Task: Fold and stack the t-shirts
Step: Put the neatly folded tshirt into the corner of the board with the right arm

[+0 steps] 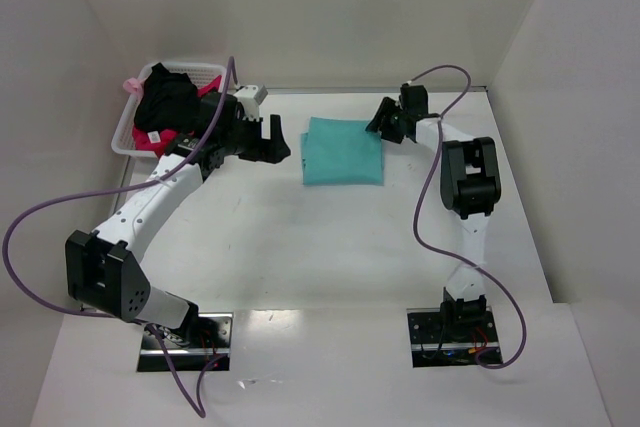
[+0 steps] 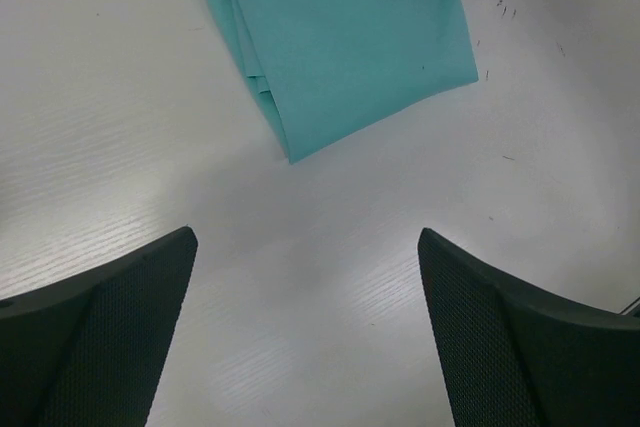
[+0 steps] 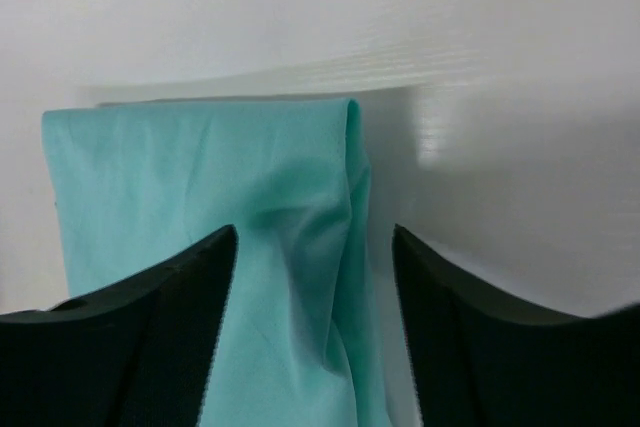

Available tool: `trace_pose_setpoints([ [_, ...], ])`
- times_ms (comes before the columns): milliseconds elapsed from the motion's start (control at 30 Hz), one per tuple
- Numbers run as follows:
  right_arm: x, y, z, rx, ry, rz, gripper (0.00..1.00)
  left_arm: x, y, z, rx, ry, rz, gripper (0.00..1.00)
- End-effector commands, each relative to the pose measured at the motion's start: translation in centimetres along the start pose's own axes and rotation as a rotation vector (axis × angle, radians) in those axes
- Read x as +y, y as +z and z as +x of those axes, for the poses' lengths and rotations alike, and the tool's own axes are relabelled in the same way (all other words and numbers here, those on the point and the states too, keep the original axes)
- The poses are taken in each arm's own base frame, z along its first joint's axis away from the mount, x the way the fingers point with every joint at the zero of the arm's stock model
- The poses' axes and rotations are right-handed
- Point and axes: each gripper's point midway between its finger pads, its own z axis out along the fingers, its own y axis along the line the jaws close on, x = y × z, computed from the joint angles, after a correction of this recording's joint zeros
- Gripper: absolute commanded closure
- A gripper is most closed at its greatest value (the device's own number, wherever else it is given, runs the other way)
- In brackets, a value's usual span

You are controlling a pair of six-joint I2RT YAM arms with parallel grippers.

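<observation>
1. White walls are closing in the table [image 1: 300, 247] on the left, far and right sides; bare tabletop is spreading wide across the near half.
2. Far left, the white lattice basket [image 1: 122, 143] is sitting in the corner, holding the black t-shirt [image 1: 170, 97] and the pink-red t-shirt [image 1: 152, 141], both crumpled.
3. Just right of the basket, the left gripper [image 1: 272, 137] is hovering with its jaws spread wide, gripping nothing; bare table is separating it from the cloth ahead.
4. At far centre, the teal-green t-shirt [image 1: 342, 152] is lying folded flat, its layered edges showing along the left side.
5. At the shirt's far right corner, the right gripper [image 1: 385, 125] is standing with fingers parted, straddling the folded right edge; bare table is lying beyond it.
</observation>
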Motion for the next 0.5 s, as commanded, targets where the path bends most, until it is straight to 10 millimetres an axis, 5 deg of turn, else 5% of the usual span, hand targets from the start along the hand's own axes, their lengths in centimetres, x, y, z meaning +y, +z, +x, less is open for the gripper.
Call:
trace_pose_setpoints([
  [0, 1.4, -1.9, -0.8, -0.014, -0.075, -0.027, 0.29, -0.6, -0.4, -0.6, -0.027, -0.002, 0.021, 0.01],
  [100, 2.1, -3.7, -0.8, -0.020, -0.103, -0.046, 0.12, -0.4, 0.3, 0.0, -0.007, -0.018, 0.016, 0.01],
  [300, 1.3, -5.7, 0.2, -0.002, -0.084, -0.085, 0.09, -0.9, 1.0, -0.4, -0.019, -0.044, 0.050, 0.01],
  [467, 0.5, -4.7, 2.0, 0.052, -0.090, -0.096, 0.09, -1.2, 0.4, -0.3, -0.018, -0.044, 0.059, 0.01],
])
